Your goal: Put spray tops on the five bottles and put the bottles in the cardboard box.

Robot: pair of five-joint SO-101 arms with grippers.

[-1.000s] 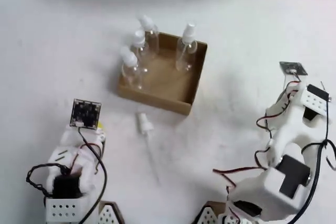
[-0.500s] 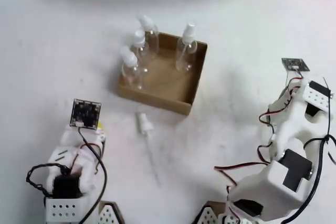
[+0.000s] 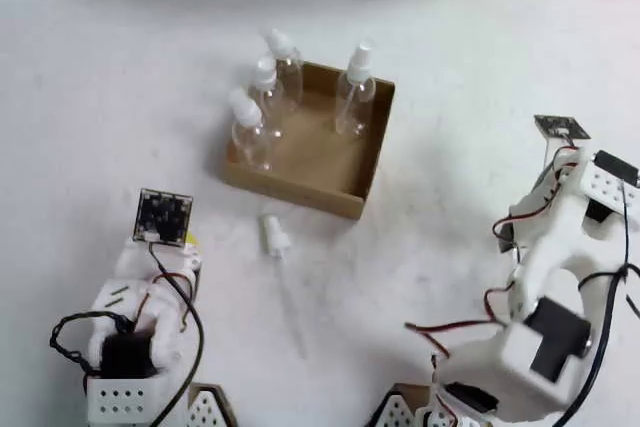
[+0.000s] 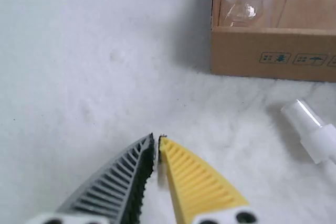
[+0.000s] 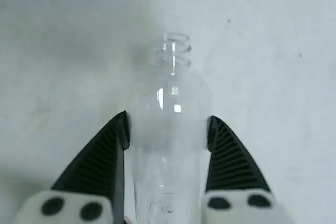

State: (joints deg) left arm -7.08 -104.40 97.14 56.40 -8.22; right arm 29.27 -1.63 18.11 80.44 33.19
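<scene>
the left arm (image 3: 130, 347) sits folded low at the near left of the bench (image 3: 100, 77), its wrist aimed toward the cardboard box (image 3: 300, 185). the left fingers (image 4: 194, 182), one grey and one yellow, are clenched tip to tip with nothing between them, over bare bench on the near left side of the box. the right arm (image 3: 545, 317) stands bent at the near right, well apart from the box. the right fingers (image 5: 102, 158) are grasping a bare bottle (image 5: 169, 87), one finger on each side of its clear body. the bottle's threaded neck is open, with no top on it, and points away from the wrist. i cannot tell whether the bottle touches the bench.

there are five bottles: the one in the right fingers and four capped bottles (image 3: 355, 87) standing upright in the box. three of them stand in a row along the box's left wall: a near bottle (image 3: 248, 132), a middle bottle (image 3: 267, 92) and a far bottle (image 3: 284, 62). the fourth stands by the far right corner. one loose spray top (image 3: 275, 235) lies on the bench just on the near side of the box, between the two arms, apart from both. its thin tube (image 3: 293, 307) trails toward the near edge. in the left wrist view the spray top (image 4: 315, 129) lies off to the right of the clenched fingers, near the box's front wall (image 4: 273, 51). there are one box and two arms.
</scene>
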